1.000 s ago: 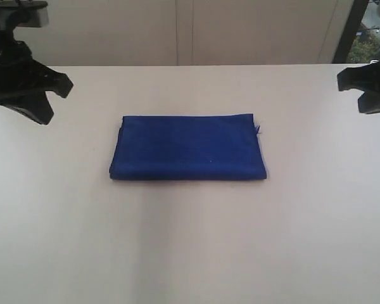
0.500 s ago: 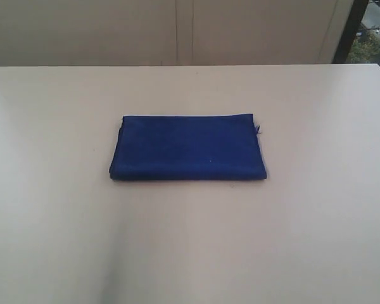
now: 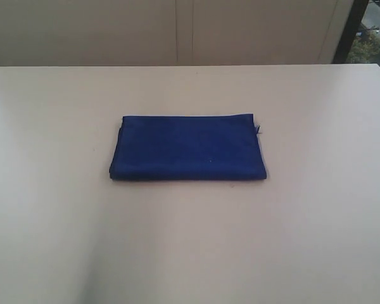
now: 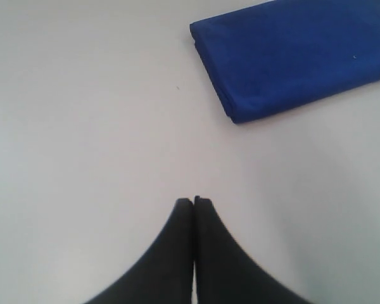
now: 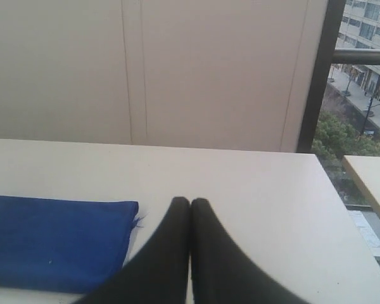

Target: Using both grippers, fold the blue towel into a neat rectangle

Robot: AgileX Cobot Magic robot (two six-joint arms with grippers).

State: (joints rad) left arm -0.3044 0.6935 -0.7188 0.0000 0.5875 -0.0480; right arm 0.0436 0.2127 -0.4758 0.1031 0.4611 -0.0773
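Note:
The blue towel (image 3: 187,147) lies folded into a flat rectangle in the middle of the white table (image 3: 316,240), with a tiny thread tag at its far right corner. Neither gripper shows in the exterior view. In the left wrist view the towel (image 4: 297,54) is well clear of my left gripper (image 4: 193,201), whose black jaws are pressed together with nothing between them. In the right wrist view the towel (image 5: 54,240) lies beside my right gripper (image 5: 190,202), also shut and empty, apart from the cloth.
A beige wall (image 3: 177,31) runs behind the table's far edge. At the far right a dark window post (image 5: 316,76) stands, with a street outside. Another table's corner (image 5: 373,183) shows beyond the right edge.
One second ago both arms stood at the far left and far right corners of the exterior view. They have since drawn out of that view. The towel has not moved.

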